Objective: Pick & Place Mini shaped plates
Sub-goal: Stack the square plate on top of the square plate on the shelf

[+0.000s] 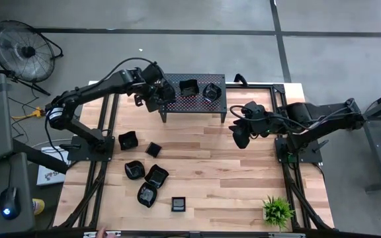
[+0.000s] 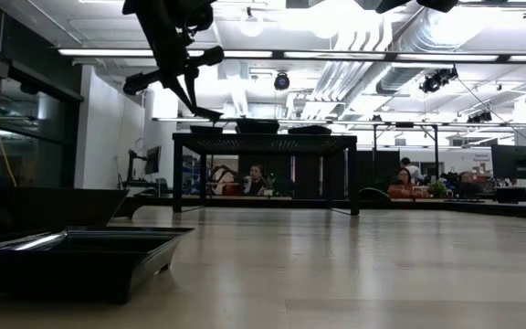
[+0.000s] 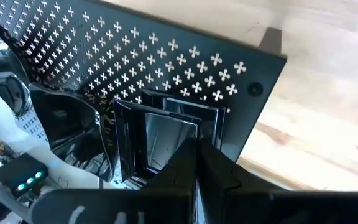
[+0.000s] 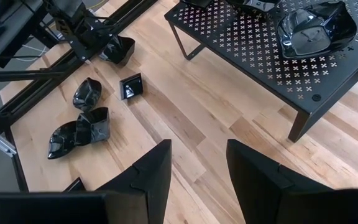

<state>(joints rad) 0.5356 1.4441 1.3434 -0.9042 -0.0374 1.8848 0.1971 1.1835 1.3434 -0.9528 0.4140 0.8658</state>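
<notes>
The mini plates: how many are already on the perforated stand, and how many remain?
Three mini plates already sit on the perforated stand. The left pincer, shut on a square plate, holds it over the stand's left end. Six plates remain on the table. The right pincer waits open.

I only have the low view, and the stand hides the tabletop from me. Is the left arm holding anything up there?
Observer: Yes. The left gripper has its jaws shut on a square plate, just above the left end of the stand.
Operator: How many are on the stand now?
Observer: Three plates, on its left, middle and right part.
Operator: And the right arm?
Observer: The right gripper hangs open over the table, off the stand's right end, holding nothing.
</notes>
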